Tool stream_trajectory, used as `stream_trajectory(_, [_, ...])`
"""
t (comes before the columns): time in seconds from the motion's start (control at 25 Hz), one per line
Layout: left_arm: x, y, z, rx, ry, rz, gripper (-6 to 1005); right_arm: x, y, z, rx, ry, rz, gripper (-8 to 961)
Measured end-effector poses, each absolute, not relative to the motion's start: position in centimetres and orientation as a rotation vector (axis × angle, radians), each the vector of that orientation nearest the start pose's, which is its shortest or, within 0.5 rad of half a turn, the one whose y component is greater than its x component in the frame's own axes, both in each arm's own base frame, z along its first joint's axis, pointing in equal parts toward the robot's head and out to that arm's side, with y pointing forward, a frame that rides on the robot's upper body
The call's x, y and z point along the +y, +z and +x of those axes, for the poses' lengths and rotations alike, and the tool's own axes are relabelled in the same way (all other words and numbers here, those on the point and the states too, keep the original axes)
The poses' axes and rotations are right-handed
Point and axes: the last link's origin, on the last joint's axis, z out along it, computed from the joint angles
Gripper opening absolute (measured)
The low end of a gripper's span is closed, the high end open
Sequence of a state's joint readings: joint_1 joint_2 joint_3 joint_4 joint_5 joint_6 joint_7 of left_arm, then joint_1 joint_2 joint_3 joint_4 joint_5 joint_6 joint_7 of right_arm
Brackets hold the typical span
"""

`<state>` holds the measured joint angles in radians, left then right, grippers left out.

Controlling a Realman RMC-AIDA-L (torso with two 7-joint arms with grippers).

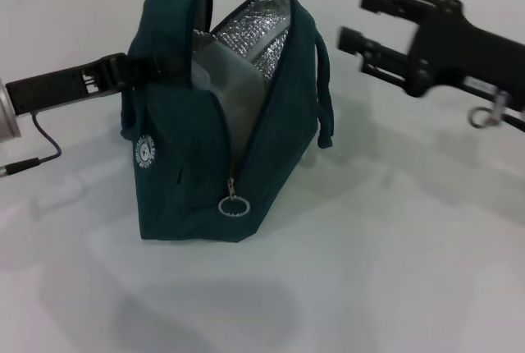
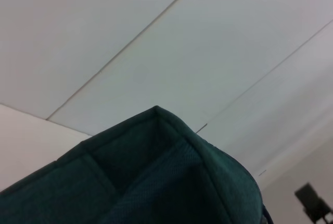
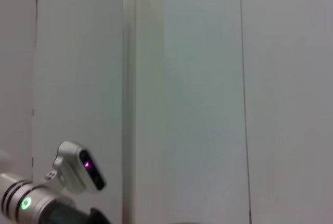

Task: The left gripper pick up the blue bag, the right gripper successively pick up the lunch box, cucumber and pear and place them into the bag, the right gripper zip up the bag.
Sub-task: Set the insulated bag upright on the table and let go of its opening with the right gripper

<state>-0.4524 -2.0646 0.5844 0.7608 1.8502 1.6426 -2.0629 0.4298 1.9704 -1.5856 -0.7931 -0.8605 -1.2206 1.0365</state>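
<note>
The blue bag stands on the white table, its top unzipped and its silvery lining showing. A clear grey box-like shape, apparently the lunch box, sits inside the opening. My left gripper is shut on the bag's left handle. The bag's fabric fills the bottom of the left wrist view. My right gripper is open and empty, in the air to the right of the bag's top. The zipper's ring pull hangs at the front. The cucumber and the pear are out of view.
The white table spreads in front of the bag and to its right. A cable trails from my left arm. A white panelled wall stands behind. The right wrist view shows the wall and part of my left arm.
</note>
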Motion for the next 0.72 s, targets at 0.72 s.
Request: stream_trajectory(0.72, [32.7, 4.8, -26.4, -1.427, -1.111, -2.355, 33, 32.8, -4.1, 21.0, 0.235, 0.949, -2.669, 563])
